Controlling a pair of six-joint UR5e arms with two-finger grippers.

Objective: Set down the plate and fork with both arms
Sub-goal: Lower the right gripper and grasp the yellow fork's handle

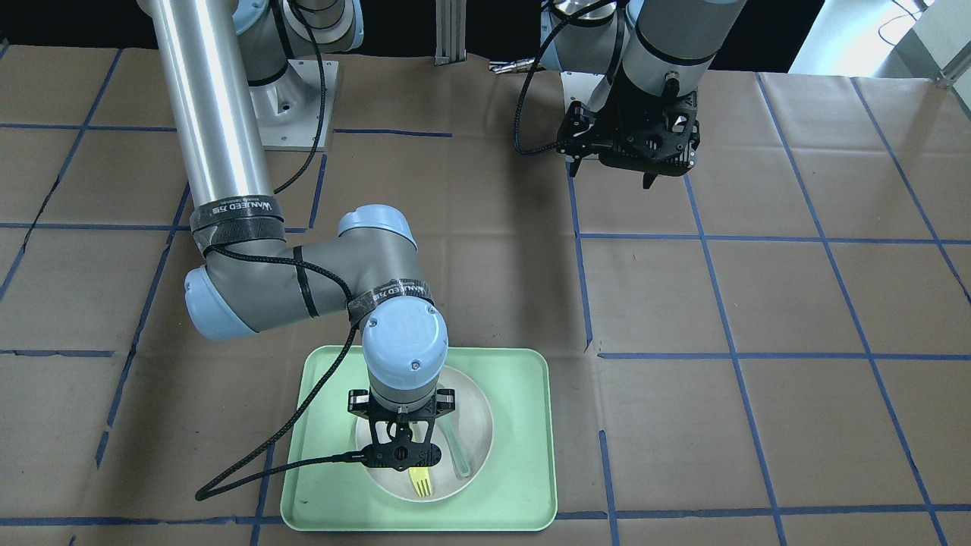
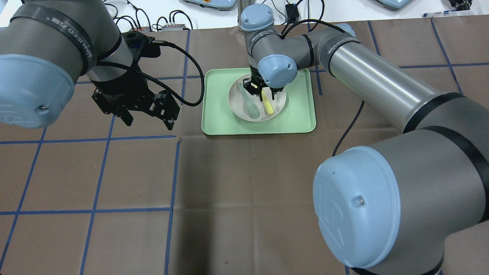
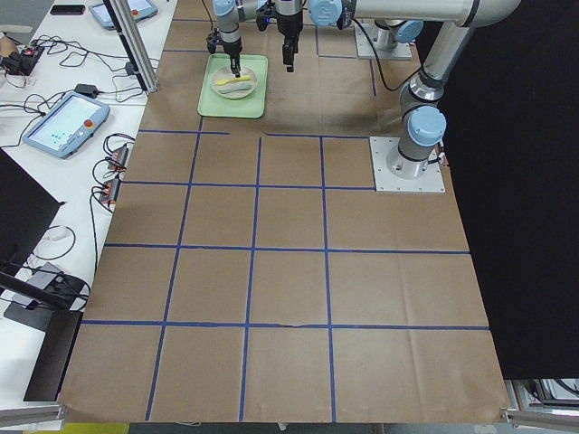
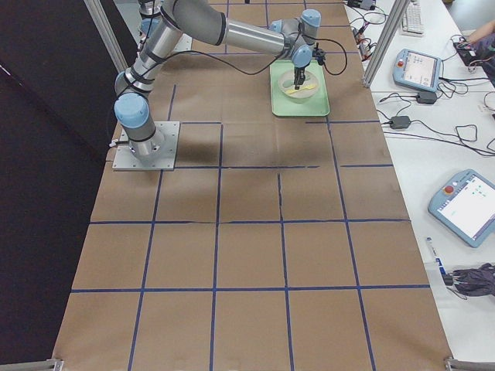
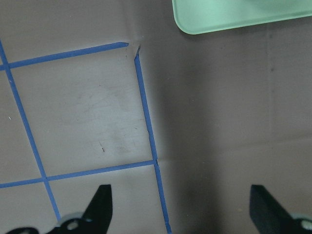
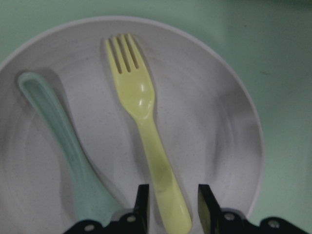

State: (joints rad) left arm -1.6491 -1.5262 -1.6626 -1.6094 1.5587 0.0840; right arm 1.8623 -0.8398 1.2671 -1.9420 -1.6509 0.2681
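Straddles the handle end of the fork [image 6: 144, 126] with the right gripper [image 6: 170, 201], fingers [image 6: 142, 204] slightly spread, pinching nothing. Lies flat in the plate [image 6: 222, 122], long axis straight away from the fingers, tines farthest. Hangs the left gripper [image 5: 181, 209], fingers wide apart, well off over bare worktop [image 5: 224, 126].

brown paper [image 1: 758, 303] covers the tabletop, crossed by blue tape lines [image 1: 758, 240] in a grid. a pale green tray [image 1: 523, 425] lies flat near the long edge, beside the white bench [image 4: 418, 185]. a grey-green spoon [image 6: 58, 131] lies over the tray's middle. two tablets [image 4: 468, 205] rest on the bench, well apart.
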